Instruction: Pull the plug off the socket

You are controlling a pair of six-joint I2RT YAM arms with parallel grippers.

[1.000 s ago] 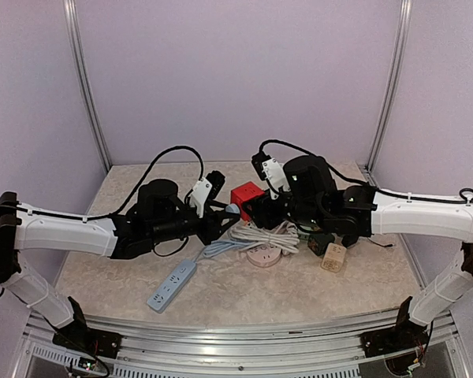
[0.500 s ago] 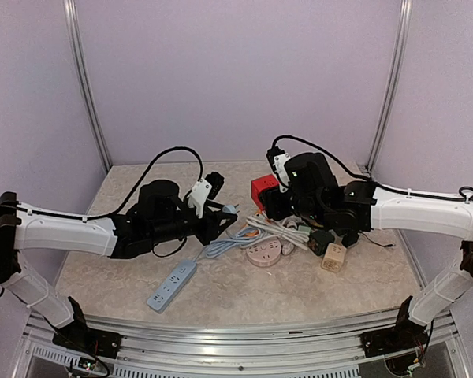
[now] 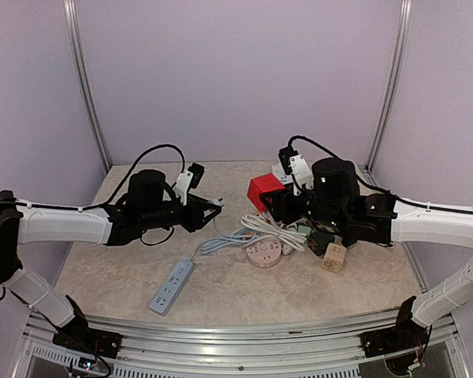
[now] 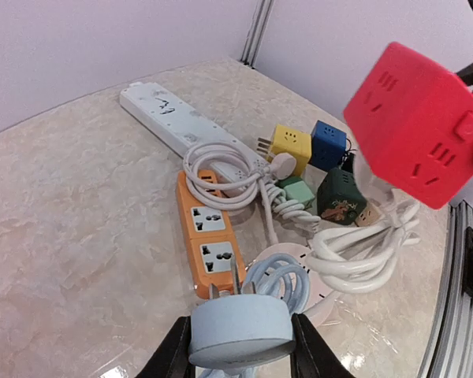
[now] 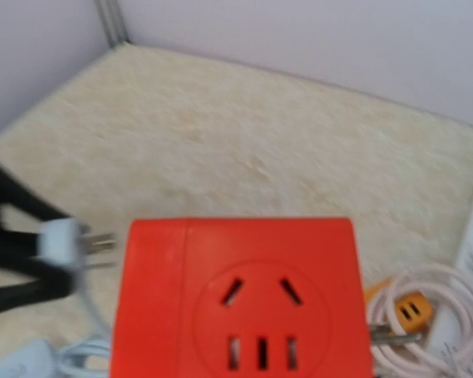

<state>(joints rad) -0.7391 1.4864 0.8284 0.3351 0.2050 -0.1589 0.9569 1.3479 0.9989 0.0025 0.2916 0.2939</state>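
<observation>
**Two pieces held apart in the air**

Two black fingers of the left gripper (image 4: 240, 350) are clamped narrowly on the sides of a round pale-blue plastic plug (image 4: 240, 332). The plug is a smooth, matte disc. Its bare metal prongs (image 4: 236, 277) stand out of the far face, pointing away from the wrist. A pale-blue cable (image 3: 221, 242) hangs from it in loose loops down to a long pale-blue power strip (image 3: 172, 286), which lies flat near the front of the table.

The right gripper (image 3: 273, 206) holds a glossy red plastic cube socket (image 5: 236, 299) at a middling width, lifted off the surface. The cube has rounded edges and dark slot holes set in a shallow circle on the face turned toward the plug. In the overhead view, plug and socket are well apart, with open air between them and the prongs fully out of the slots.

The beige stone-patterned table (image 3: 102, 268) carries a jumble below the cube:
- a long white power strip (image 4: 181, 122)
- an orange two-outlet strip (image 4: 209, 236)
- a thick coil of white cable (image 4: 363, 248)
- a round pink socket (image 3: 264, 253)

Small cube adapters sit close together to the right of the coil: one yellow (image 4: 290, 143), one blue (image 4: 329, 145), one dark green (image 4: 340, 197) and one mint (image 4: 298, 190). A beige one (image 3: 333, 257) sits nearer the front.
</observation>
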